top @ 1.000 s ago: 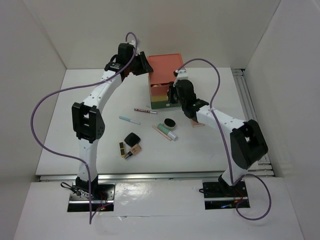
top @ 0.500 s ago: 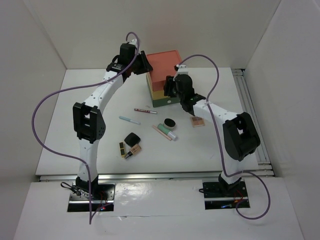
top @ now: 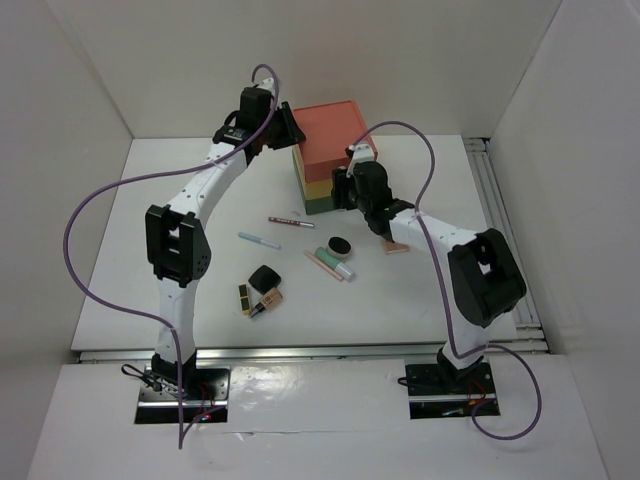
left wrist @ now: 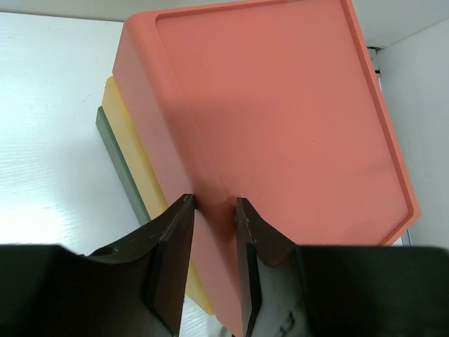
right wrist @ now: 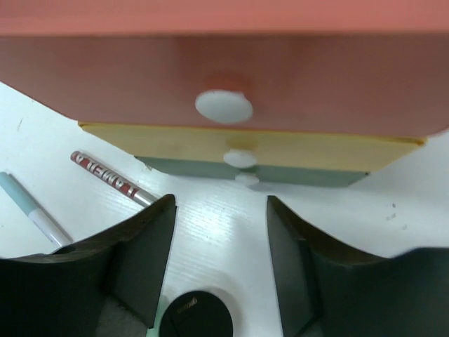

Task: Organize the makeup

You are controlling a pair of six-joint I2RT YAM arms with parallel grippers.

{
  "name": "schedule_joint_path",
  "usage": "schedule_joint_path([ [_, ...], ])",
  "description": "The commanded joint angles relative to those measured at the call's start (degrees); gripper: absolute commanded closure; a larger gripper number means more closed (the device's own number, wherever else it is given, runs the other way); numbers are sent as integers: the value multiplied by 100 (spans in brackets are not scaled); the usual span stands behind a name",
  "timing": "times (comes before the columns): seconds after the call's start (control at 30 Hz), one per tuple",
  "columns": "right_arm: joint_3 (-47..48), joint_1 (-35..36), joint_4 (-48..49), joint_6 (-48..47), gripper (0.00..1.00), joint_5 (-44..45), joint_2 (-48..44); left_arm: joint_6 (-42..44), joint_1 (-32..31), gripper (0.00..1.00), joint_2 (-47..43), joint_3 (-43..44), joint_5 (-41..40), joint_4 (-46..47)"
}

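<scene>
The makeup lies on the table in front of the closed coral-yellow-green drawer box [top: 328, 150]: a red pencil [top: 290, 222], a mint pencil [top: 259, 241], a round black pot [top: 340, 244], a mint tube [top: 337, 262], a black square compact [top: 264, 277], a gold-black lipstick [top: 245, 298] and a pink palette [top: 397, 248] partly under my right arm. My left gripper [top: 293, 132] is narrowly shut astride the box's back-left top edge [left wrist: 210, 175]. My right gripper [right wrist: 221, 239] is open and empty, facing the drawer knobs [right wrist: 224, 105], just above the pot [right wrist: 196, 316].
White walls enclose the table at the back, left and right. A metal rail [top: 500, 220] runs along the right side. A thin pink stick [top: 322, 265] lies beside the mint tube, and a tan-gold item [top: 270, 298] beside the lipstick.
The coral top drawer, open one second ago, is now shut. My right gripper has backed a little away from the box front. My left gripper has stayed at the box.
</scene>
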Motion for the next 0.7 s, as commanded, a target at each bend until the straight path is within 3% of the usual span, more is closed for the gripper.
schedule_joint_path([
  [0.0, 330, -45, 473, -235, 42, -91, 307, 212, -110, 59, 17, -305, 44, -845],
  [0.07, 461, -115, 544, -288, 47, -152, 509, 212, -110, 59, 16, -306, -8, -845],
  [0.43, 655, -282, 984, -429, 48, -328, 835, 212, -110, 60, 16, -306, -8, -845],
  [0.67, 708, -282, 1221, -491, 62, -565, 941, 212, -110, 61, 16, -253, -8, -845],
])
